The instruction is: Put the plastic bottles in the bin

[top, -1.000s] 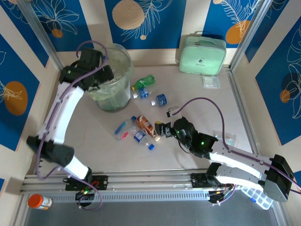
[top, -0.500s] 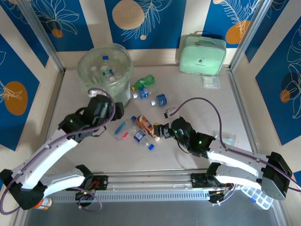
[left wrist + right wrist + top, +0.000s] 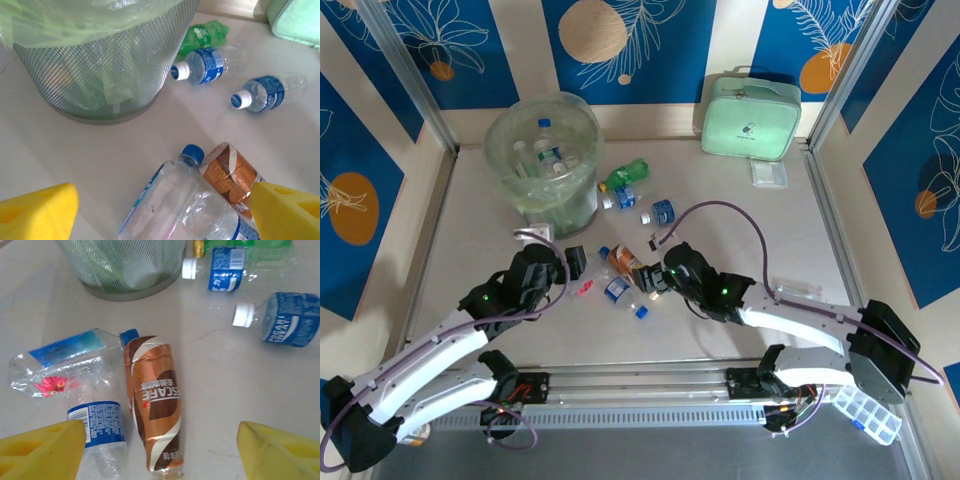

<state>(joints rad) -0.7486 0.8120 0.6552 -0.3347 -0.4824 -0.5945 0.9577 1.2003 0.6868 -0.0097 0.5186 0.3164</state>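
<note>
Plastic bottles (image 3: 663,212) lay scattered on the desk (image 3: 700,180), some between the two end effectors and others beyond them, towards the bin (image 3: 565,205). The bin stood ahead of the left end effector (image 3: 574,263) and already had a few bottles inside. That end effector's jaws were spread wide and empty, held well above the desk with a crushed clear bottle (image 3: 170,205) ahead and below, apparently lined up for a pick. The right end effector (image 3: 656,276) was also open and held nothing, with a brown coffee bottle (image 3: 152,405) lying lengthwise between its jaws. The clear bottle's base was cut off at the left wrist view's lower edge. A green bottle (image 3: 202,35) sat partly hidden behind the bin, and the bag (image 3: 75,20) blurred the count inside. Neither end effector touched a bottle or the desk.
</note>
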